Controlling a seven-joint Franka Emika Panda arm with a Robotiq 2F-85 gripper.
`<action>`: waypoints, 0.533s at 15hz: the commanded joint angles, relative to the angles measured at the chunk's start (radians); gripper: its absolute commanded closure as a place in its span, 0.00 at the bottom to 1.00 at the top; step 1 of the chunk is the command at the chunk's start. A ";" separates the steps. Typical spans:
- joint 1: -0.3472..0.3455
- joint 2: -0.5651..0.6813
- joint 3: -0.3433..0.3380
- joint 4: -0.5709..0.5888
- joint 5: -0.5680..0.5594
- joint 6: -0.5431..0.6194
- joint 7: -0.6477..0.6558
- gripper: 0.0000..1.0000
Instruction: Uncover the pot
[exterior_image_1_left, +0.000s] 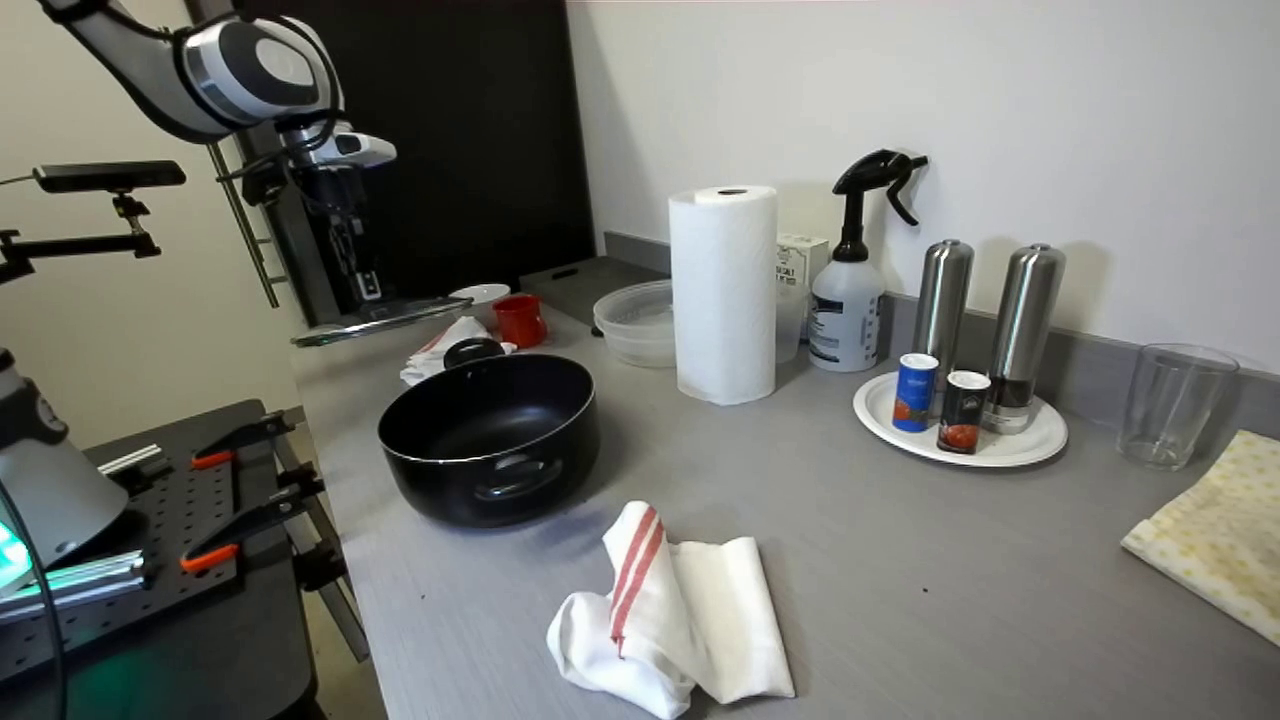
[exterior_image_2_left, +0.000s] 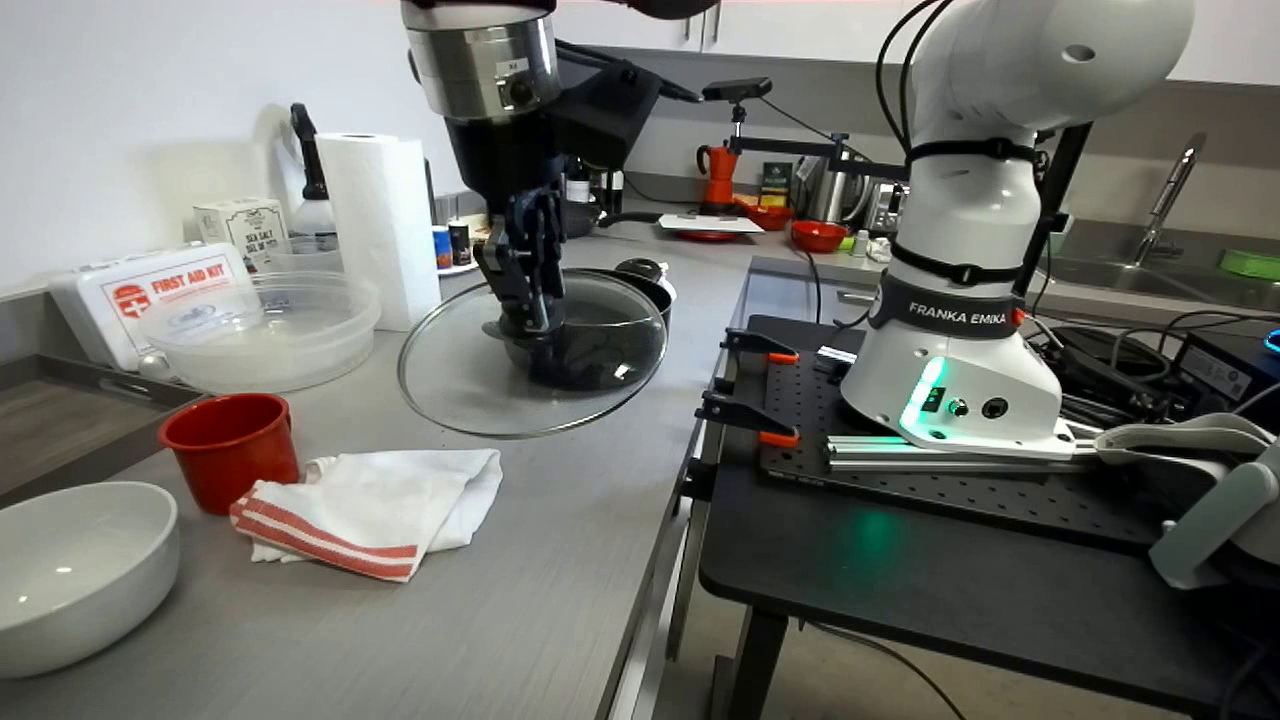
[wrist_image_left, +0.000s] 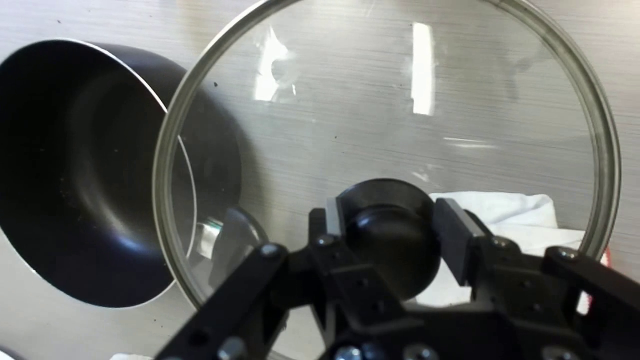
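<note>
Black pot (exterior_image_1_left: 450, 485), black claw (wrist_image_left: 391, 227), red mug (exterior_image_2_left: 238, 460), white towel (exterior_image_1_left: 670, 615) with red stripes, yellow-patterned cream cloth (exterior_image_1_left: 1220, 530)

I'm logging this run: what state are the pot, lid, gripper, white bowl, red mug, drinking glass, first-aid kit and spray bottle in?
Pot: uncovered, looks empty
Lid: held up, off the pot
Gripper: closed on the lid's knob
White bowl: upright, looks empty
Red mug: upright, contents hidden
Drinking glass: upright, looks empty
First-aid kit: looks shut
Spray bottle: upright

The round black pot (exterior_image_1_left: 465, 482) stands upright and uncovered on the grey counter (exterior_image_1_left: 870, 560).
</note>
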 joint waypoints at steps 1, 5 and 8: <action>0.053 0.102 -0.003 0.097 -0.067 -0.027 0.039 0.77; 0.117 0.202 -0.018 0.179 -0.101 -0.030 0.030 0.77; 0.160 0.272 -0.035 0.239 -0.103 -0.034 0.011 0.77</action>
